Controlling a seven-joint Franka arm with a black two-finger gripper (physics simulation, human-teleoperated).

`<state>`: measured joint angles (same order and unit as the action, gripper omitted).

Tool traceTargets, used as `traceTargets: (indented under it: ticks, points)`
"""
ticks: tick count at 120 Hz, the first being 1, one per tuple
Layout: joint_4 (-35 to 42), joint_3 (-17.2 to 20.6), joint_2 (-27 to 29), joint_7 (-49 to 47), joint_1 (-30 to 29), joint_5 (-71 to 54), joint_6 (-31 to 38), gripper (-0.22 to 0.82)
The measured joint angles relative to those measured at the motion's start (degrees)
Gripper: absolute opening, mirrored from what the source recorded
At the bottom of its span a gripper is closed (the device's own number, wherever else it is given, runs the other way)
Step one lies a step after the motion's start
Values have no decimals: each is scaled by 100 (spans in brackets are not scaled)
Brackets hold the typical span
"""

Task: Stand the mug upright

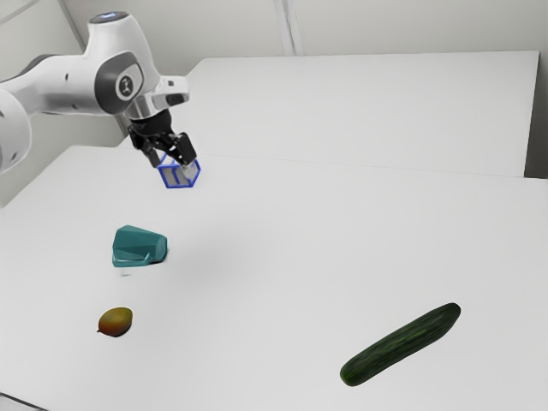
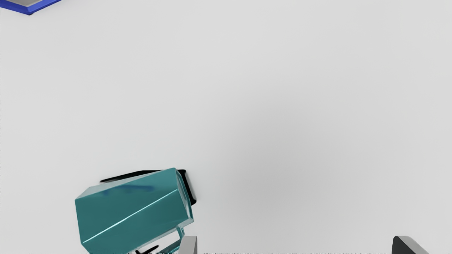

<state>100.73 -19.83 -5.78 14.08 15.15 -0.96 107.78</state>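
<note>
The gripper [image 1: 175, 161] is high above the table at the exterior view's upper left, apart from the mug. A teal faceted mug [image 1: 139, 247] lies on its side on the table, nearer the camera than the gripper. In the wrist view the mug [image 2: 134, 211] is beside one finger, its handle partly hidden at that finger's tip. The gripper [image 2: 295, 243] stands open there, its fingers wide apart with bare table between them.
On the white table [image 1: 282, 257], a blue-edged box [image 1: 179, 176] stands behind the mug, below the gripper. A mango [image 1: 116, 322] lies in front of the mug, and a cucumber [image 1: 401, 344] rests toward the exterior view's lower right.
</note>
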Motion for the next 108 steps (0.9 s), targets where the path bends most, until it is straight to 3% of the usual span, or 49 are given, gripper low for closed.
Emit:
traceTargets:
  ticks: [24, 44, 62, 108]
  points:
    - [240, -60, 289, 28, -178, 77, 59, 60]
    - [329, 213, 320, 400, -1350, 694, 103, 60]
    - [218, 238, -8, 935, -2104, 1179, -11, 60]
    - [-252, 273, -1186, 2236, -2885, 1910, -552, 60]
